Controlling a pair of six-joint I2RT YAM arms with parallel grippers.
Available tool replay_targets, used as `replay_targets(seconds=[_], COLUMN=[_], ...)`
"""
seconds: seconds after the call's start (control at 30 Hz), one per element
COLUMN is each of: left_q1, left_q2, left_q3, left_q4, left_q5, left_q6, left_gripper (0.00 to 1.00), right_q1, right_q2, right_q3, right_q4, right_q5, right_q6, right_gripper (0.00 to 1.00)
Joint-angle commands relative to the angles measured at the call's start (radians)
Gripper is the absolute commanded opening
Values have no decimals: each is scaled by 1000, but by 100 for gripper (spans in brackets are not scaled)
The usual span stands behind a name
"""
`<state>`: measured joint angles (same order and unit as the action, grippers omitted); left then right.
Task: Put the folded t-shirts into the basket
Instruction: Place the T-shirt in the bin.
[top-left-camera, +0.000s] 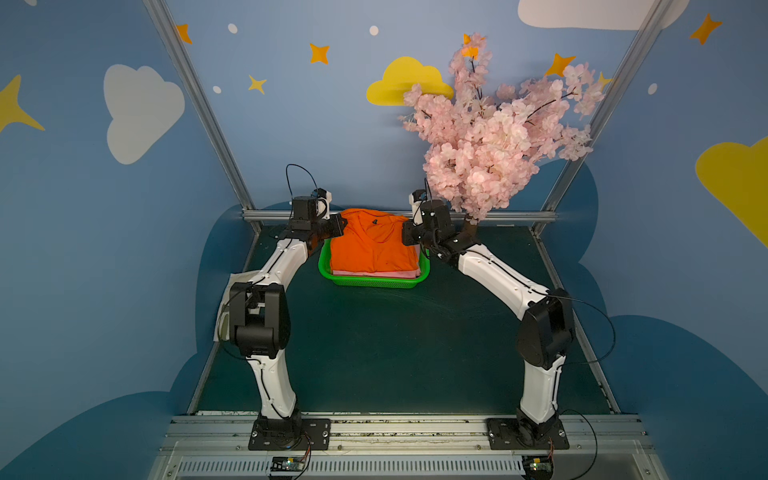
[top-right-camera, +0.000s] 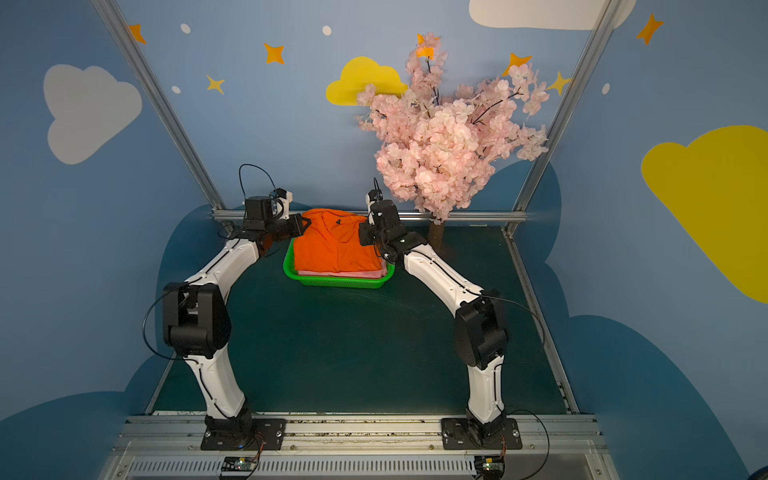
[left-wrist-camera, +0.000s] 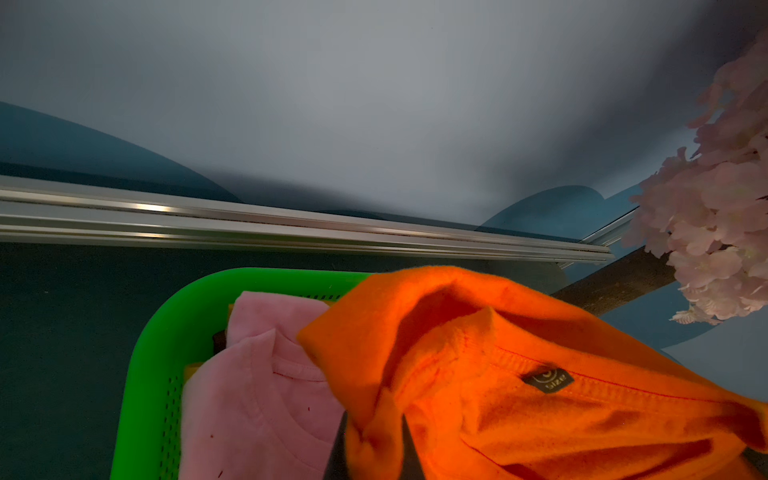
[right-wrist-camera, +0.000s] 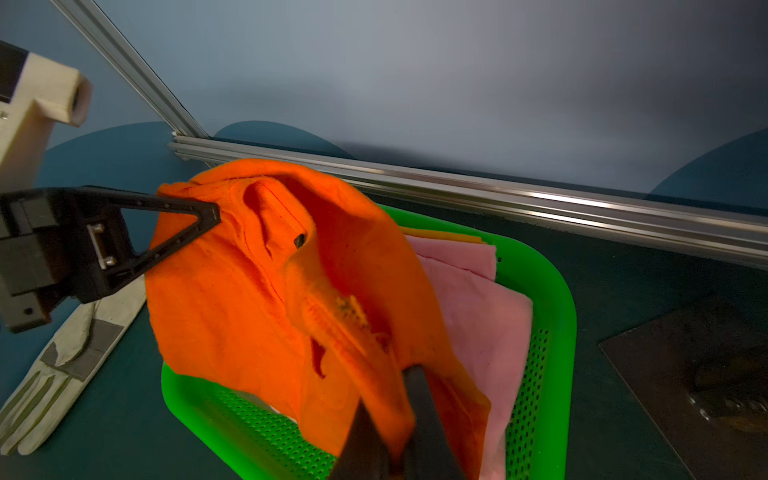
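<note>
Bright orange cloth t-shirt (top-left-camera: 374, 245) lies over light pink t-shirt (left-wrist-camera: 257, 395) in green mesh plastic basket (top-left-camera: 374, 284), upper centre in both top views. Left jaws, right jaws clamped on orange cloth. Likely only release left.

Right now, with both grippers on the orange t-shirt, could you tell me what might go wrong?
1. The left gripper and right gripper pinch the orange t-shirt by its humped far edge; released, it may land crumpled on the pink t-shirt.
2. Cloth could catch in the shut jaws and drag out of the basket.
3. The blossom tree stands close to the right gripper; withdrawing might brush it.
</note>
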<state>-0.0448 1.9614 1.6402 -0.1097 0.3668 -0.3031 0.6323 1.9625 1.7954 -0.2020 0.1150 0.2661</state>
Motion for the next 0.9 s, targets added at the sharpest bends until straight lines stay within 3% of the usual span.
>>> replay_targets(seconds=[0.0,0.2,0.3,0.47,0.57,0.73,0.87], left_q1=[4,5,5,3,2,0,-9], left_q2=[52,152,221,336,351,279,174], left_q3=[46,135,210,391,452,406,296], left_q4=[-38,-97,-159,-324,-396,-409,-380], left_q5=[8,-36,-92,-153,-148,-154,-156], left_q6=[44,68,79,84,79,73,66], left_gripper=[3,5,15,45,57,69,72], right_q1=[0,-9,-23,-62,-71,-56,-25], right_q2=[32,105,189,342,365,303,231], right_q3=[16,46,119,284,324,292,241], right_q4=[-19,-43,-100,-242,-280,-286,-287], right_q5=[25,85,171,277,296,279,251], right_q6=[22,51,51,17,-17,-67,-105], right_gripper=[0,0,0,32,45,52,53])
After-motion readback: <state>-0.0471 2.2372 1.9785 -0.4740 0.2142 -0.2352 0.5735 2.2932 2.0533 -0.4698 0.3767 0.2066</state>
